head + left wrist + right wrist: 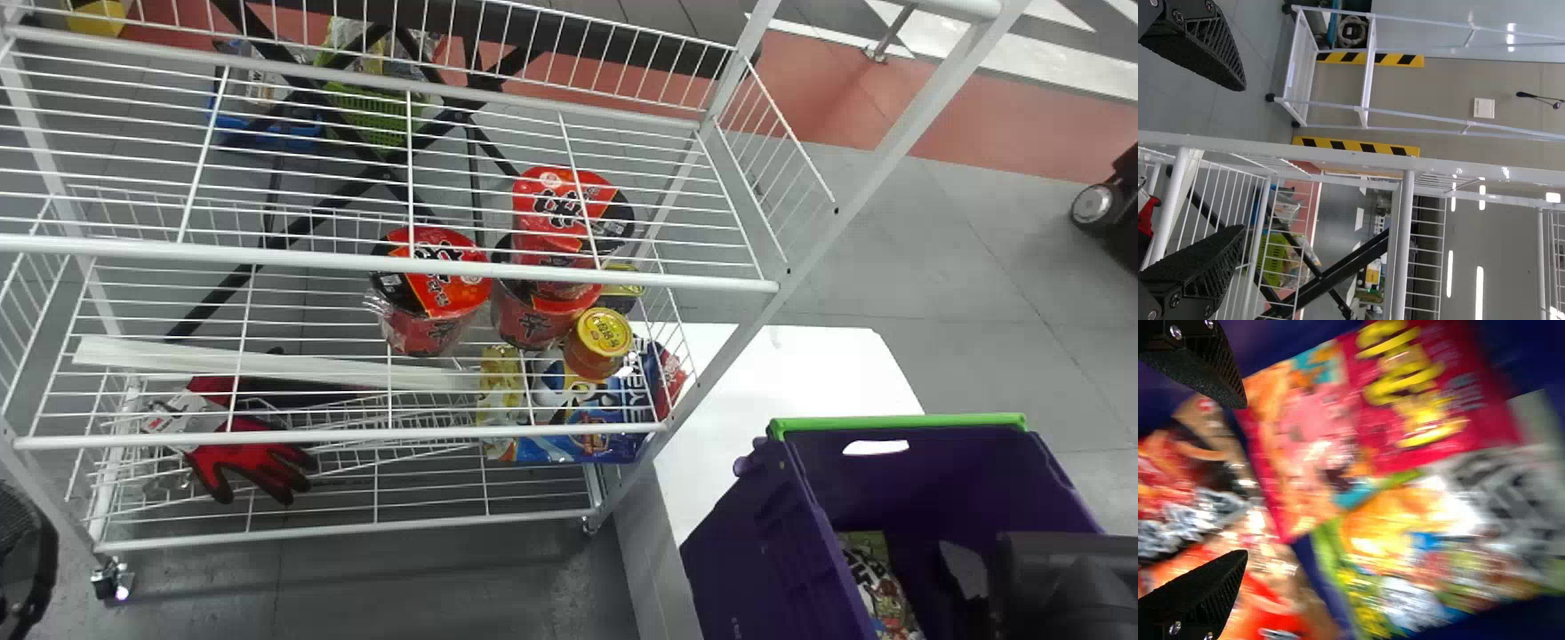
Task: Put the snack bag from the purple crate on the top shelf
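From here, the right hand (1067,578) is over the purple crate (751,542), fingers spread wide. Before its fingertips lie a pink snack bag (1298,433) and, against that, a silvery-green bag (1405,547). The left hand (22,551), also wide, hangs near the rack (267,256).

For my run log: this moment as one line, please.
right tool: open, over snack bags in purple crate; left tool: open, near rack; both empty
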